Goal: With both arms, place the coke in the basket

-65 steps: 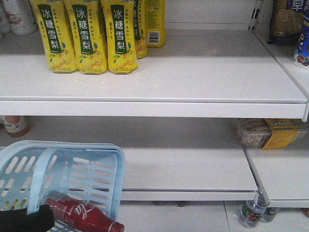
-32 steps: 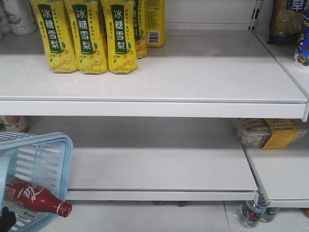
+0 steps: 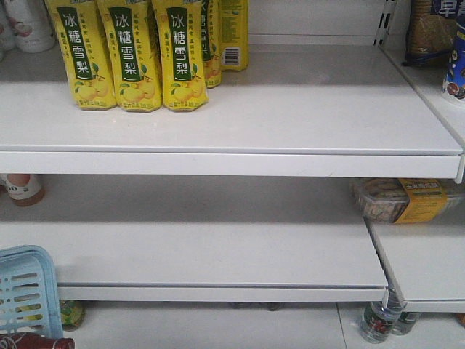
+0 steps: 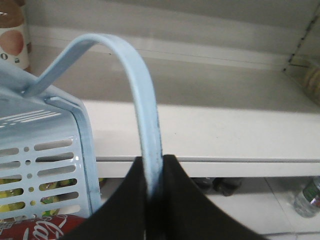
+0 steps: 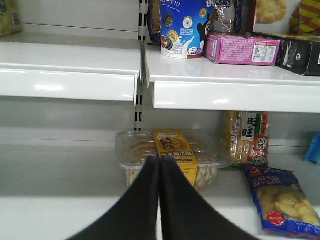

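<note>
Only a corner of the light blue basket (image 3: pixel 25 291) shows in the front view, at the lower left. The red coke (image 3: pixel 36 342) peeks out just below it at the frame's bottom edge. In the left wrist view my left gripper (image 4: pixel 156 160) is shut on the basket's thin loop handle (image 4: pixel 145 100), which arches up from between the black fingers. The basket's slotted wall (image 4: pixel 45 150) hangs at the left, with the coke (image 4: pixel 45 230) against its lower part; whether it lies inside is unclear. My right gripper (image 5: pixel 159 161) is shut on nothing, pointing at the lower shelf.
Yellow pear-drink bottles (image 3: pixel 131 54) stand on the upper shelf (image 3: pixel 232 156). A clear box of biscuits with a yellow label (image 5: pixel 170 155) sits on the lower shelf ahead of the right gripper, snack bags (image 5: pixel 280 200) to its right. Water bottles (image 3: pixel 378 320) stand on the floor.
The basket and the coke have swung left and down, from the lower middle-left of the front view almost out of frame. The black arm seen beside the coke earlier has left the view.
</note>
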`<state>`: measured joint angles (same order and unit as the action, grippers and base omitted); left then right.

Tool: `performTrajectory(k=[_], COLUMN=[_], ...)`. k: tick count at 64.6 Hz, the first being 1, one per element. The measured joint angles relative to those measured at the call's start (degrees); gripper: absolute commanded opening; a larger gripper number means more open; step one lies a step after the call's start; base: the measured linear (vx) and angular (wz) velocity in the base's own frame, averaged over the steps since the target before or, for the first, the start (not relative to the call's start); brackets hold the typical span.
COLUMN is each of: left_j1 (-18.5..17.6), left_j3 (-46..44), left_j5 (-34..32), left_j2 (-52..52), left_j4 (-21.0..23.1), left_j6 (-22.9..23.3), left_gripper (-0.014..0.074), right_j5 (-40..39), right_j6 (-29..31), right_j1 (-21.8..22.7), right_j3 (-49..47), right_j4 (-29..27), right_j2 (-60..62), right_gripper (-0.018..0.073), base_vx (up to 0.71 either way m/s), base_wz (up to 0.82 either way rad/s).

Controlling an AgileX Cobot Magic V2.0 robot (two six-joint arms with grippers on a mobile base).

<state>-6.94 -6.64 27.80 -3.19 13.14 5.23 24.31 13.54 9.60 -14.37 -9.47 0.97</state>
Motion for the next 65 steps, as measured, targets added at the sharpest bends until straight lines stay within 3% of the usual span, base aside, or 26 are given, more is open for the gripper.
performTrajectory(k=[10,29,65], left_j1=[0.0,0.0,0.0], left_j3=[2.8,8.8,8.8], left_j5=[-5.8,-19.2,-19.6], left_j2=[0.5,0.6,0.6], left_j4=[-6.8,-15.9,-17.8], left_j6=[7.0,8.4,8.7], left_gripper=[-0.0006,-0.0006,-0.0006], right_j5=[0.0,0.0,0.0], right_j6=[0.0,0.0,0.0], right_j1=[0.0,0.0,0.0], right_j3=[0.0,0.0,0.0], right_j4=[0.0,0.0,0.0], right_j2=[0.0,0.0,0.0], right_gripper=[-0.001,-0.001,-0.001], base_vx=[0.0,0.0,0.0], base_wz=[0.0,0.0,0.0])
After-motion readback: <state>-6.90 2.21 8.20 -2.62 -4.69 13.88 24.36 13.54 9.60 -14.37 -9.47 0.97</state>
